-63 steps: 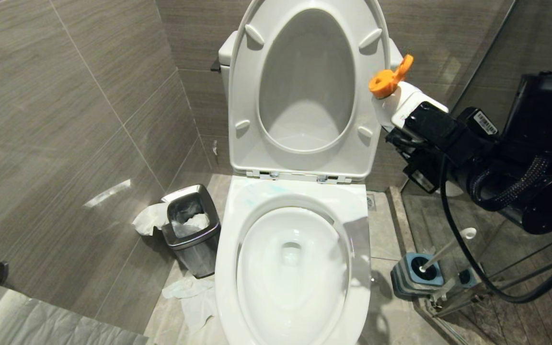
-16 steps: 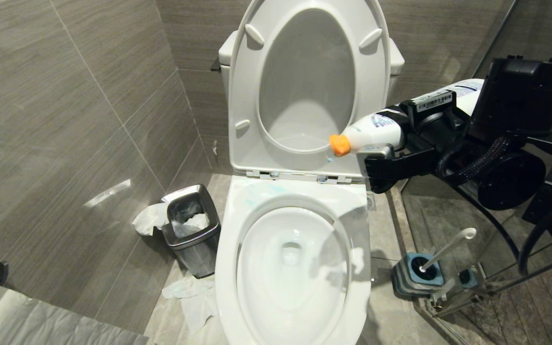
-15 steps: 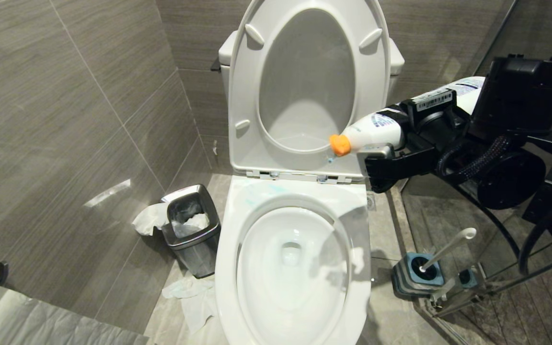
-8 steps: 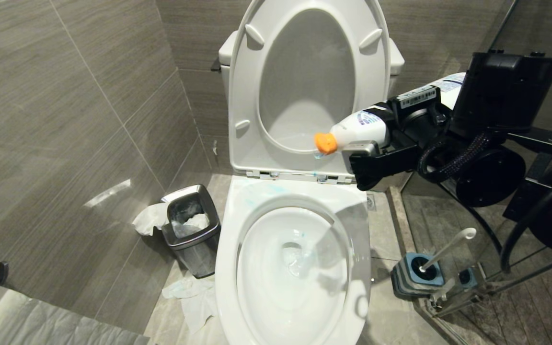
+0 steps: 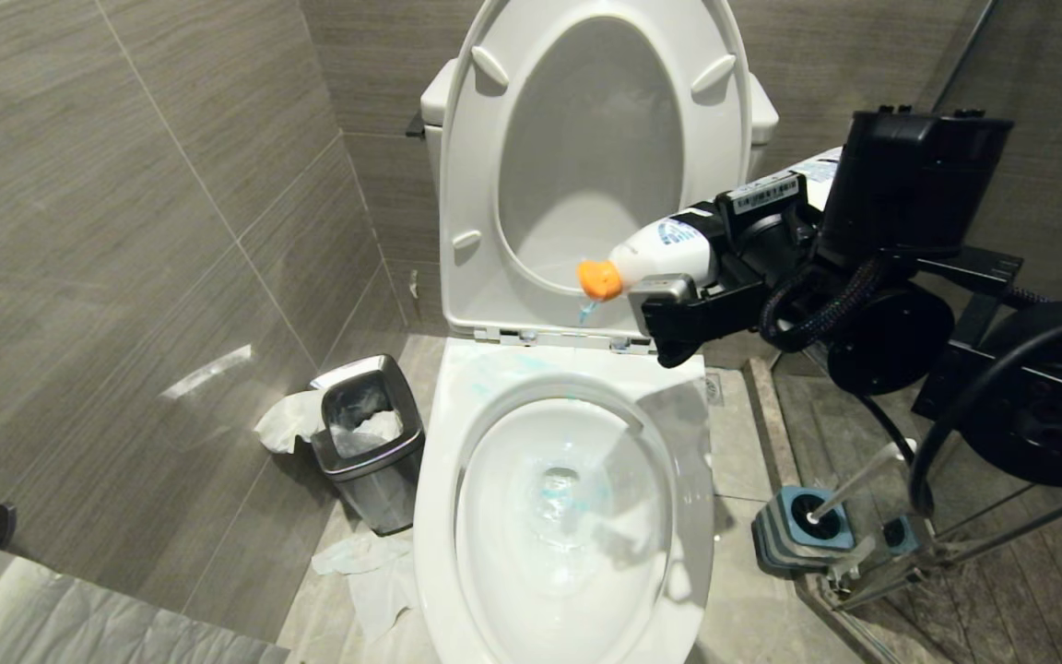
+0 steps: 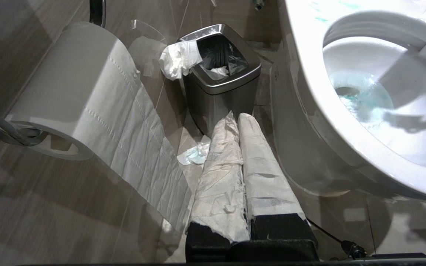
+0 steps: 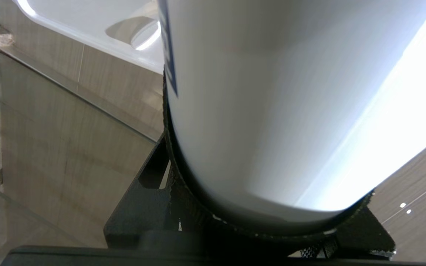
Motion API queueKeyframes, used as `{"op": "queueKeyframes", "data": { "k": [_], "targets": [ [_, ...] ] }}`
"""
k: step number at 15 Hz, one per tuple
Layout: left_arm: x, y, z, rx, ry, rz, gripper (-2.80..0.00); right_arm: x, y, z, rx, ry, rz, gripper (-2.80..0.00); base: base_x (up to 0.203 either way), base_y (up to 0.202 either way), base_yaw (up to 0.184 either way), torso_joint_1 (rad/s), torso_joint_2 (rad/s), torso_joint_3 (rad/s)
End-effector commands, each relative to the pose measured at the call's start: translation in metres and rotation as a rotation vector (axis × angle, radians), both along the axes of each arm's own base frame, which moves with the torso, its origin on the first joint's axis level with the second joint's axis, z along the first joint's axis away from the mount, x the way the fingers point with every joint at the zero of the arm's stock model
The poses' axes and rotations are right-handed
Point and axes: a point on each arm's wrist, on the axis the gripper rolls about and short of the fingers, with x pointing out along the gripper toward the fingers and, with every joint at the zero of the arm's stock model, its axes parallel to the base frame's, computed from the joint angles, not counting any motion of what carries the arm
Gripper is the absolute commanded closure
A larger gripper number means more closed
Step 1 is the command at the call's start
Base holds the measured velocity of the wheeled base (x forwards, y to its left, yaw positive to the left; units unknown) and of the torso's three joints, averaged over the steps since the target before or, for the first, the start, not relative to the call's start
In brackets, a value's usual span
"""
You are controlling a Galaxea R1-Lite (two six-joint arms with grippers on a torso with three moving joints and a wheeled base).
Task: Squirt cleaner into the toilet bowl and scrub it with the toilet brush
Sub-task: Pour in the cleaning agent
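The white toilet bowl (image 5: pixel 443 461) stands open, its seat and lid (image 5: pixel 476 184) raised. My right gripper (image 5: pixel 706 254) is shut on a white cleaner bottle (image 5: pixel 660 251), held nearly level above the bowl's back rim with the orange nozzle (image 5: pixel 598 278) tipped down. Turquoise cleaner (image 5: pixel 551 503) swirls in the bowl water, and it also shows as cleaner (image 6: pixel 361 96) in the left wrist view. The bottle (image 7: pixel 272 111) fills the right wrist view. The toilet brush (image 5: pixel 863 478) leans in its blue-topped holder (image 5: pixel 798 533) on the floor at the right. My left gripper (image 6: pixel 236 120) is shut and empty, low beside the bowl.
A steel waste bin (image 5: pixel 370 443) with tissue sits left of the toilet, and crumpled paper (image 5: pixel 365 563) lies on the floor in front of it. A toilet paper roll (image 6: pixel 68 92) hangs on the left wall. A glass partition (image 5: pixel 863 387) stands at the right.
The bottle, upright earlier, now lies tipped. My right arm has carried it leftward over the bowl. Blue cleaner has appeared in the water.
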Motion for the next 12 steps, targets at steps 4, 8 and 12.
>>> {"op": "queueKeyframes", "data": {
  "k": [4, 8, 12],
  "targets": [
    [0.0001, 0.0000, -0.0002, 0.000, 0.001, 0.000, 0.00, 0.0024, 0.0019, -0.0032, -0.013, 0.005, -0.004, 0.00, 0.000, 0.000, 0.000, 0.000, 0.00, 0.000],
    [0.0001, 0.0000, -0.0002, -0.002, 0.001, 0.001, 0.00, 0.0024, 0.0019, -0.0030, -0.008, 0.004, -0.005, 0.00, 0.000, 0.000, 0.000, 0.000, 0.00, 0.000],
    [0.0002, 0.0000, -0.0004, -0.002, 0.003, 0.001, 0.00, 0.0026, 0.0014, -0.0030, -0.004, 0.004, -0.013, 0.00, 0.000, 0.000, 0.000, 0.000, 0.00, 0.000]
  ]
}}
